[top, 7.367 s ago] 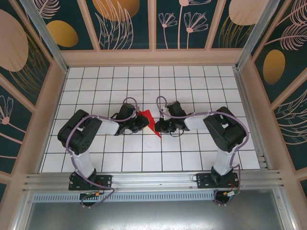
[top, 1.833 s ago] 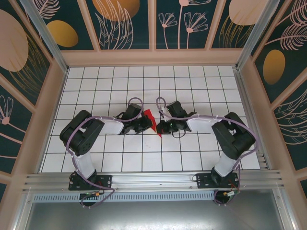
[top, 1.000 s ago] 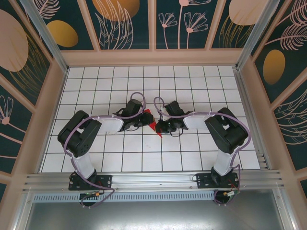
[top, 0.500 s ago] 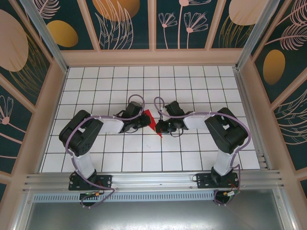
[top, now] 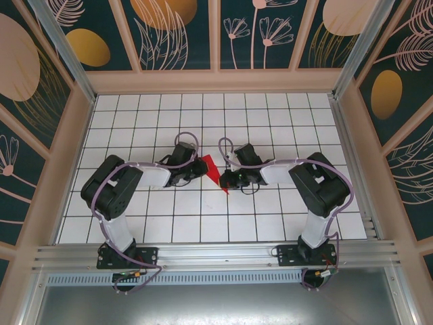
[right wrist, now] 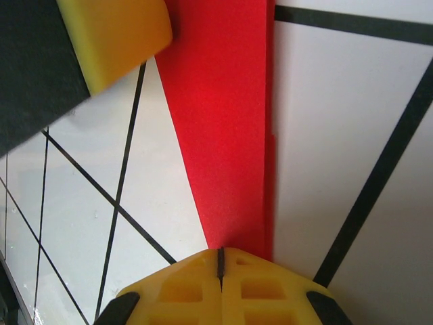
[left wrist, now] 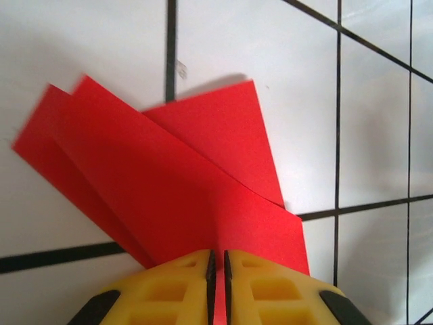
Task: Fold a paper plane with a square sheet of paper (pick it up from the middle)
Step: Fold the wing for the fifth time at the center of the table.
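Observation:
The paper plane (top: 213, 169) is a bright red, narrow pointed piece with folded layers, lying at mid-table between both grippers. My left gripper (top: 201, 167) is slightly open at its left edge. In the left wrist view the overlapping red flaps (left wrist: 169, 176) fan out ahead of the left gripper (left wrist: 218, 271), and red paper shows in the thin slit between the yellow jaws. My right gripper (top: 229, 179) is shut. In the right wrist view the right gripper (right wrist: 220, 261) sits over the narrow end of the red strip (right wrist: 226, 135). The left gripper's yellow finger (right wrist: 115, 34) shows at the top left.
The white gridded table (top: 203, 223) stretches open on all sides of the paper. Low beige walls (top: 216, 81) ring it, and a metal rail (top: 216, 254) runs along the near edge by the arm bases.
The left jaws have stayed slightly open at the paper's edge and the left gripper has drawn slightly left. The right gripper has closed at the paper's narrow end.

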Controlling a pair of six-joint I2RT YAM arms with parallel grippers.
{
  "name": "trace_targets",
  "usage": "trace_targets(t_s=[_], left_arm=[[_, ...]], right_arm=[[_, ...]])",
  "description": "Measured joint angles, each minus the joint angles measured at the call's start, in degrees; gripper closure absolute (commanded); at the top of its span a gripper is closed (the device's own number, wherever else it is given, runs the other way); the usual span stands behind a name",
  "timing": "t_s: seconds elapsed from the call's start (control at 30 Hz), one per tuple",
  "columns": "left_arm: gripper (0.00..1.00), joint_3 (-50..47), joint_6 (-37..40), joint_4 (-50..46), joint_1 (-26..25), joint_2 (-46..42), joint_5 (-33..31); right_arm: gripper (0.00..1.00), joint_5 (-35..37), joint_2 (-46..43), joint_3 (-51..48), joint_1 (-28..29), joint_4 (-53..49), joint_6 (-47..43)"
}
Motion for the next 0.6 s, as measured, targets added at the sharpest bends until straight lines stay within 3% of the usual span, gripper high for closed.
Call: trace_targets(t_s=[0.27, 0.6], left_arm=[[0.84, 1.64, 2.25, -1.70, 4.39, 0.63, -0.46], [0.84, 3.17, 3.48, -3.17, 5.79, 1.53, 0.66]], right_arm=[[1.00, -0.02, -0.09, -0.39, 0.00, 0.76, 0.39], [1.00, -0.02, -0.09, -0.42, 0.00, 0.85, 0.39]])
